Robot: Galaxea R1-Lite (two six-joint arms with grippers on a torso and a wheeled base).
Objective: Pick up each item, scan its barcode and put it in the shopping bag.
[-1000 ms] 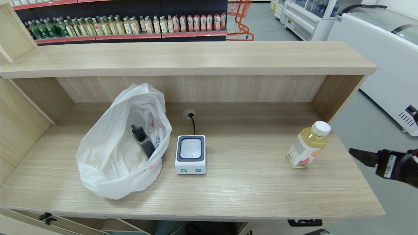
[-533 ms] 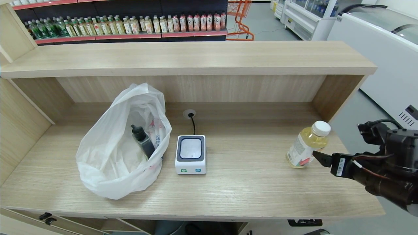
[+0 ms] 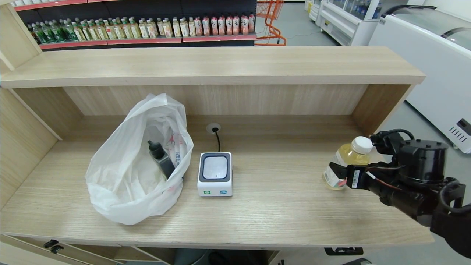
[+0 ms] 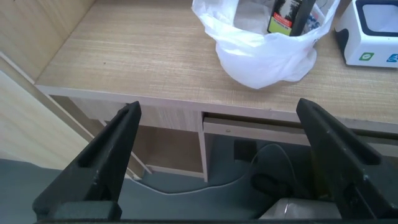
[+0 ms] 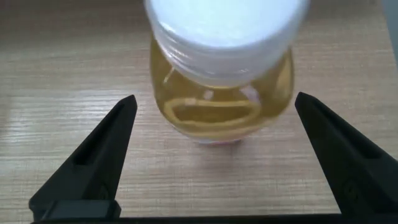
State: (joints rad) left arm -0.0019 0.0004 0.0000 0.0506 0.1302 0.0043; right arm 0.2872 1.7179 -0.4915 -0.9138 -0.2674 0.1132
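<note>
One item left on the counter (image 3: 279,209): a bottle (image 3: 347,158) of pale yellow drink with a white cap, upright near the counter's right end.

Right gripper (image 5: 216,106) is at the bottle. Jaws spread wide, one black finger (image 5: 93,168) on each side of the body, below the cap. Wrist view shows gaps between both fingers and the bottle; no contact seen. Bottle's base is on the wood. In the head view the near finger crosses in front of the lower label.

Left gripper (image 4: 217,109) hangs off the front edge of the counter, at the left end, jaws wide apart, nothing between them.

Shopping bag (image 3: 128,184), white thin plastic, sits on the left part of the counter with its mouth open. Inside it a dark bottle (image 3: 160,158) with a black cap leans against the side nearest the scanner, along with a white package with red print.

Scanner (image 3: 215,173), a white box with a grey window on top, stands just beside the bag, towards the counter's middle, well apart from the yellow bottle. Its black cable (image 3: 217,141) runs back to a round grommet in the counter.
</note>
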